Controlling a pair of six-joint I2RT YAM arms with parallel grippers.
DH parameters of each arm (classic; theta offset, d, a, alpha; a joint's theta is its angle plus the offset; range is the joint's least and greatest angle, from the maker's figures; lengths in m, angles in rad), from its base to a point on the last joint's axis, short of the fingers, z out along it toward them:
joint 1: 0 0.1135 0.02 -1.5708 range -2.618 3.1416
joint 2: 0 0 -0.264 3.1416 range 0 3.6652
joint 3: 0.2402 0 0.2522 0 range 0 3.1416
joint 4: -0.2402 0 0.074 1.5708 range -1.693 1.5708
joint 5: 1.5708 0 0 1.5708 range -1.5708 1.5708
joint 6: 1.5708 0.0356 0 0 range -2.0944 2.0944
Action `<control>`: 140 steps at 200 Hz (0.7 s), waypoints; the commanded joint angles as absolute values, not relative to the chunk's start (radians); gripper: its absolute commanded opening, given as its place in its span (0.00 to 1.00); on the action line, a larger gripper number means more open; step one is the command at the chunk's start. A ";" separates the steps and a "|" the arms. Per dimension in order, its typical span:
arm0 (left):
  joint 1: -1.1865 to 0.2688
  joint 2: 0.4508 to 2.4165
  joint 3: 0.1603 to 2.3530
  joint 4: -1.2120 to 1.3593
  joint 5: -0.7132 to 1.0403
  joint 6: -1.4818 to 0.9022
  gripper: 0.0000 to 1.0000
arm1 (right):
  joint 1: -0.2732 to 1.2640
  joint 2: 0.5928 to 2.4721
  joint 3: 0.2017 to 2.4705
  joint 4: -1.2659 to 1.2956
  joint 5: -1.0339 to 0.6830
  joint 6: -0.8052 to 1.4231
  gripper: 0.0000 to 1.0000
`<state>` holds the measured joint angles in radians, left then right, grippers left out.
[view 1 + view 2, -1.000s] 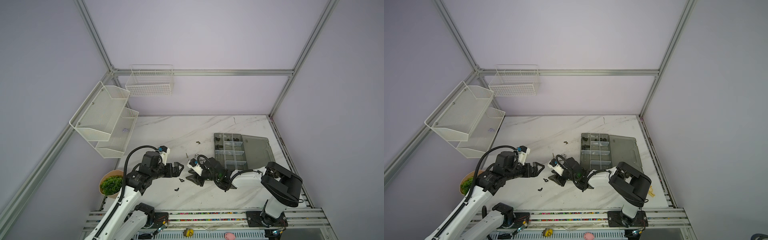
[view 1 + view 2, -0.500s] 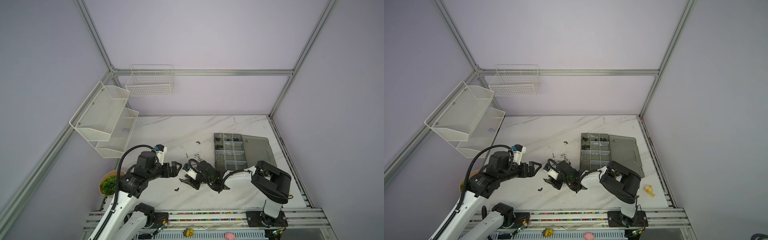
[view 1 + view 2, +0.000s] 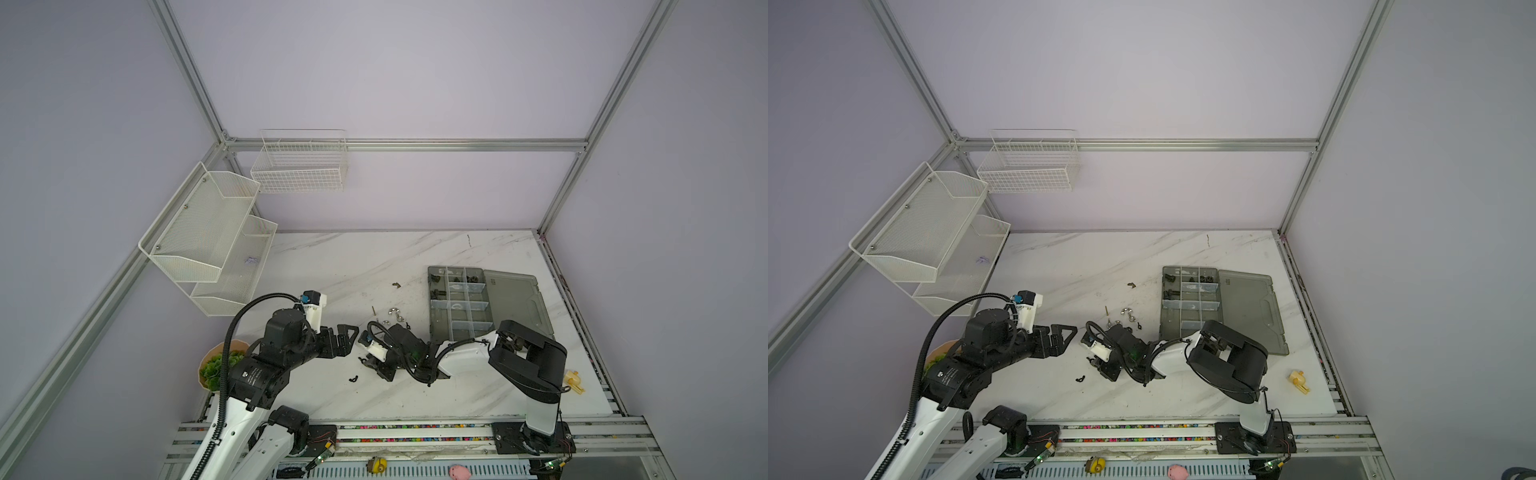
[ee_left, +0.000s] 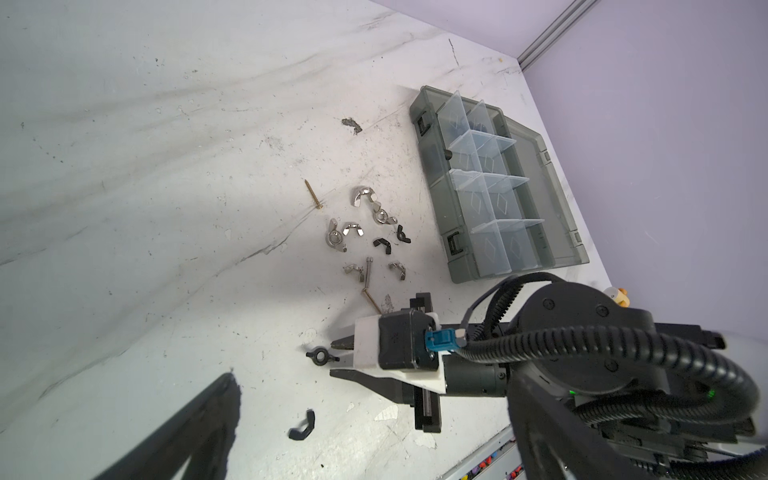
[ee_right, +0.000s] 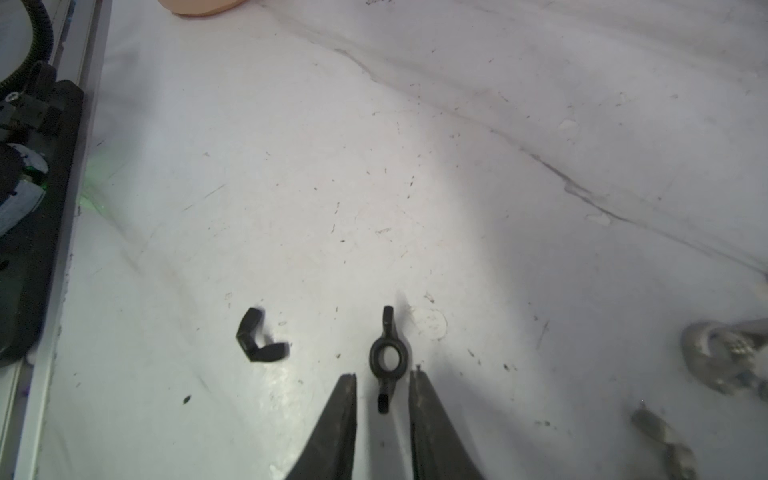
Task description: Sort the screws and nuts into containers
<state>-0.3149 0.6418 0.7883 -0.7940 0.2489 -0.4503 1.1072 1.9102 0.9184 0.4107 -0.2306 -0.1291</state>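
Note:
A small black wing nut [image 5: 386, 357] lies flat on the marble table. My right gripper [image 5: 382, 377] is low over it, jaws a narrow gap apart. One wing of the nut sits between the fingertips, with a sliver of table on each side. The left wrist view shows this same gripper [image 4: 332, 358] and nut [image 4: 320, 356]. Another black wing nut [image 5: 259, 336] lies beside it. Silver wing nuts [image 4: 365, 195], a brass screw [image 4: 313, 194] and a silver screw [image 4: 368, 272] are scattered near the containers [image 3: 459, 307] of the grey organizer box. My left gripper [image 3: 347, 338] hovers open and empty to the left.
The box lid [image 3: 515, 299] lies open flat to the right. A potted plant [image 3: 218, 368] stands at the front left edge, white mesh shelves [image 3: 208, 245] and a wire basket [image 3: 301, 166] hang on the walls. A yellow toy [image 3: 574, 380] lies at the front right.
My right gripper has come down to the black wing nut and its jaws have narrowed around one wing. The left arm has barely moved.

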 commanded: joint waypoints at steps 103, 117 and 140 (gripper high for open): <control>-0.298 0.660 0.858 -0.771 0.245 -0.439 1.00 | 1.097 1.898 0.936 0.434 -0.099 -0.103 0.02; -0.296 0.661 0.857 -0.771 0.253 -0.439 1.00 | 1.074 1.867 0.924 0.443 -0.075 -0.088 0.02; -0.295 0.652 0.838 -0.750 0.257 -0.437 1.00 | 0.981 1.776 0.834 0.556 -0.105 -0.014 0.01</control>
